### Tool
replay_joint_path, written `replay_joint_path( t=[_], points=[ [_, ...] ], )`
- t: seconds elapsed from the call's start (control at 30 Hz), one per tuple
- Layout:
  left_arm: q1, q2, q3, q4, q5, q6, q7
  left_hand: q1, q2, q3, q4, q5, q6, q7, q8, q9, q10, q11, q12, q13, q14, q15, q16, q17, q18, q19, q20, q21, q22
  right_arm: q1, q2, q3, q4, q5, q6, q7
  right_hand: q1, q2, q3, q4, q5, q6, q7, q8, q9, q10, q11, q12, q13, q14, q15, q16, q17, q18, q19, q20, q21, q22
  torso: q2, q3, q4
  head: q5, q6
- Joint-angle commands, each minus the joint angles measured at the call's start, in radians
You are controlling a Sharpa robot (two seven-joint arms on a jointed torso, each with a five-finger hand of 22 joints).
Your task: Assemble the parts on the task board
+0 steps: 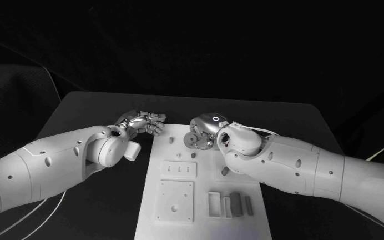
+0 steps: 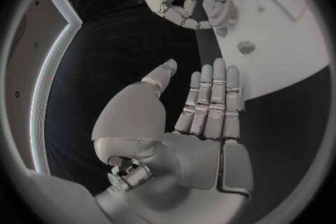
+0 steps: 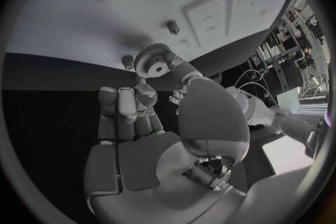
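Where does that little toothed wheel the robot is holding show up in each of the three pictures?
Head view: the gear sits in the right hand, over the far end of the task board.
Left wrist view: the gear is in the other hand, near the board's edge.
Right wrist view: the gear is at the fingertips.
Shared landmark: the white task board.

Head view dim overall: background black, light falls from above onto the task board (image 1: 172,195) and white arms. Soft shadow under the right hand (image 3: 150,145) on the board. Wrist views: strong fisheye bending, dark vignette at rim. Glare, possibly from a window, at right wrist view's edge. Slight blur throughout.
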Motion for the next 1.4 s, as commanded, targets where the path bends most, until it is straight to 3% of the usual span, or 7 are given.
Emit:
replay_joint_path(
  t=[0.03,0.3,0.43,0.57,0.7,1.23,1.4],
  points=[
    [0.001,0.003,0.001,0.001,-0.004,0.0,0.011,0.002,0.009,-0.001,0.001,0.004,-0.007,0.001,-0.005,-0.001,-0.005,0.002,-0.006,-0.001,0.002,0.003,-0.003,0.001,0.02,0.0,0.003,-0.007,-0.001,0.0,0.0,0.0,-0.002,-0.046,-0.013,-0.008,0.003,0.005,-0.001,0.006,0.003,0.047,0.042,0.003,0.015,0.007,0.0,0.007,-0.001,0.005,-0.002,0.005,-0.001,0.011,0.006,0.002,0.118,0.001,0.0,0.001,-0.0005,0.001,0.0],
    [0.001,0.004,0.001,0.0,-0.004,0.004,0.008,0.002,0.009,-0.001,0.001,0.004,-0.007,0.001,-0.005,-0.001,-0.005,0.002,-0.006,0.0,0.003,0.003,-0.003,0.001,0.02,0.0,0.003,-0.007,-0.001,0.0,0.003,-0.002,0.0,-0.051,-0.018,-0.009,0.003,0.005,-0.002,0.005,0.003,0.047,0.042,0.002,0.015,0.007,0.0,0.007,-0.002,0.006,-0.002,0.006,-0.001,0.011,0.006,0.002,0.118,0.001,0.0,0.0013,-0.0018,0.001,0.003],
    [0.001,0.004,0.001,-0.002,-0.004,0.005,0.006,0.002,0.009,-0.001,0.001,0.004,-0.007,0.001,-0.005,-0.001,-0.005,0.002,-0.006,0.0,0.003,0.003,-0.004,0.001,0.02,0.0,0.003,-0.007,-0.001,0.0,0.004,-0.002,0.0,-0.051,-0.02,-0.009,0.003,0.004,-0.002,0.005,0.003,0.047,0.042,0.002,0.015,0.008,0.0,0.007,-0.002,0.006,-0.002,0.006,-0.002,0.012,0.006,0.002,0.118,0.001,0.0,0.0022,-0.0013,0.007,0.003],
    [0.001,0.004,0.001,-0.002,-0.005,0.011,-0.001,0.003,0.009,-0.001,0.001,0.004,-0.007,0.001,-0.005,-0.001,-0.005,0.002,-0.006,0.0,0.003,0.003,-0.004,0.001,0.02,0.0,0.003,-0.007,-0.001,0.0,0.01,-0.002,-0.004,-0.049,-0.016,-0.007,0.004,0.004,-0.002,0.005,0.003,0.047,0.041,0.002,0.015,0.008,-0.001,0.007,-0.002,0.007,-0.002,0.006,-0.002,0.012,0.007,0.001,0.119,0.001,0.0,-0.0001,-0.0023,0.017,0.002],
    [0.001,0.005,0.001,-0.003,-0.005,0.01,-0.001,0.003,0.009,-0.001,0.001,0.004,-0.007,0.001,-0.005,-0.001,-0.005,0.002,-0.006,0.0,0.003,0.003,-0.004,0.001,0.02,0.0,0.003,-0.007,-0.001,0.0,0.021,-0.002,-0.015,-0.049,-0.015,-0.007,0.004,0.004,-0.002,0.005,0.003,0.047,0.041,0.002,0.015,0.009,-0.001,0.007,-0.002,0.007,-0.002,0.006,-0.002,0.012,0.007,0.001,0.119,0.001,0.0,0.0006,-0.0013,0.02,0.002],
    [0.001,0.004,0.001,-0.002,-0.006,0.006,0.003,0.003,0.009,-0.001,0.001,0.003,-0.007,0.001,-0.005,-0.001,-0.005,0.002,-0.006,0.0,0.003,0.003,-0.004,0.001,0.02,0.0,0.003,-0.007,-0.001,0.0,0.039,-0.002,-0.052,-0.039,-0.003,-0.006,0.004,0.004,-0.002,0.005,0.004,0.048,0.041,0.002,0.015,0.01,-0.001,0.007,-0.003,0.008,-0.003,0.006,-0.002,0.012,0.008,0.001,0.119,0.002,0.0,0.001,-0.0021,0.02,0.004],
    [0.001,0.006,0.001,-0.003,-0.006,0.006,0.003,0.003,0.009,-0.001,0.001,0.003,-0.007,0.0,-0.005,-0.001,-0.005,0.002,-0.007,0.0,0.003,0.003,-0.004,0.001,0.02,0.0,0.003,-0.007,-0.001,0.0,0.045,-0.012,-0.06,-0.034,0.005,-0.005,0.004,0.005,-0.002,0.005,0.004,0.048,0.041,0.002,0.015,0.011,-0.001,0.007,-0.003,0.009,-0.003,0.006,-0.002,0.012,0.008,0.001,0.119,0.002,0.0,0.0014,-0.0015,0.021,0.002]
  ],
)
